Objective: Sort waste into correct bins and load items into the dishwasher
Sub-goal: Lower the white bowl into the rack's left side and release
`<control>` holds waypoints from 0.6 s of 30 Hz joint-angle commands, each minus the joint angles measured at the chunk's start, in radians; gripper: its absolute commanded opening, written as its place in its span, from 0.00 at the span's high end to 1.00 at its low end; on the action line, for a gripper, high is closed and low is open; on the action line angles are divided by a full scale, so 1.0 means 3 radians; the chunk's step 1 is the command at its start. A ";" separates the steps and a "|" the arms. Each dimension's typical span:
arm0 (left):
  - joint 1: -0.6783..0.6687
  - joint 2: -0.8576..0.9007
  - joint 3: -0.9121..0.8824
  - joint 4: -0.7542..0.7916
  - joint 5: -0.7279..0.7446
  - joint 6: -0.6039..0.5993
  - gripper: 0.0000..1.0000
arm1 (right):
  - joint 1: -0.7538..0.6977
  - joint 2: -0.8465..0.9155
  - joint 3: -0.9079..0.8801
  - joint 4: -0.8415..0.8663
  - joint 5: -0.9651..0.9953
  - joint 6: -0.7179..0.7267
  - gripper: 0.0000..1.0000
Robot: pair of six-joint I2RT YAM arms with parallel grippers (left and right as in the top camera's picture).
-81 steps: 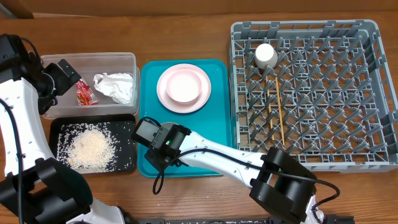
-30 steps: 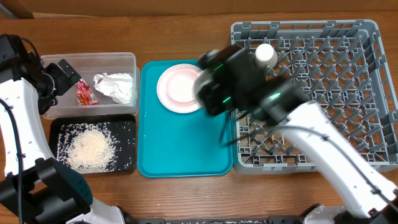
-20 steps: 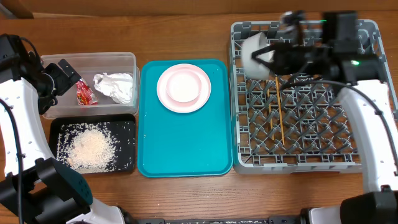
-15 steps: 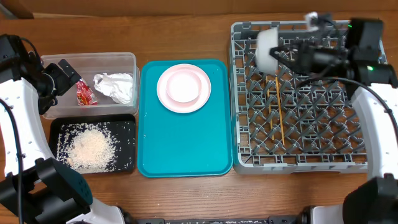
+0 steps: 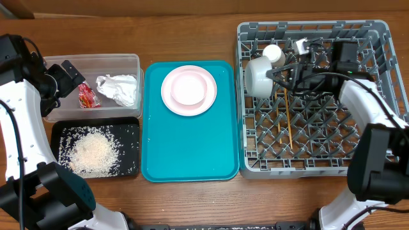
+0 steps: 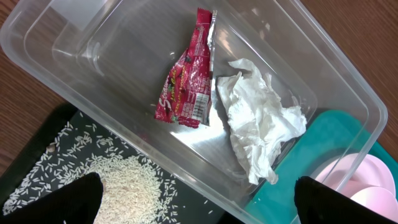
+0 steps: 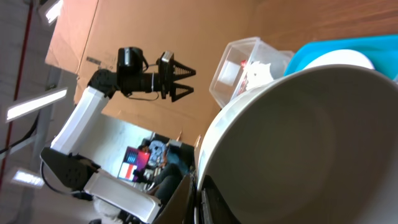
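Grey plastic dish rack (image 5: 313, 27) filled the right side. Teal tray (image 5: 188, 144) sat in the middle, well apart from the action. Clear tub (image 5: 89, 59) and black tray (image 5: 96, 120) were stacked along the left side.

Pink plate (image 5: 188, 89) was on the teal tray, not yet loaded. Whitish bowl (image 5: 258, 76) hung over the rack's far corner on the tray side, tipped on its side. Right gripper (image 5: 276, 73) was clamped on the bowl's rim, per the wrist view.

Key relation: the bowl lay on the tray side of the gripper, mouth facing back toward the wrist, so it stood on edge. Pegs were directly below. Judged next move: lower it on edge between peg rows, then release.

Small cup (image 5: 273, 53) was just beside the bowl on the far side, a likely bump risk. Chopsticks (image 5: 287, 118) lay on the rack floor, nearer the front, running front to back.

Left gripper (image 5: 70, 75) hovered above the tub, fingers spread wide, holding nothing. Napkin (image 5: 118, 89) and red wrapper (image 5: 87, 96) were in the tub. Rice grains (image 5: 94, 152) were in the black tray.

Right arm was the nearer one to the rack.
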 commanded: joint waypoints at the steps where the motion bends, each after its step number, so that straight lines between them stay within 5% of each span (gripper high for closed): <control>1: -0.0023 -0.0090 -0.0005 0.0001 -0.0020 0.0074 0.00 | 0.0023 0.0010 -0.0005 0.0041 -0.0169 -0.0066 0.96; 18: -0.0019 -0.0090 -0.0005 0.0010 -0.0020 0.0074 0.00 | 0.0017 0.0017 -0.0251 0.0135 -0.0004 -0.0178 0.96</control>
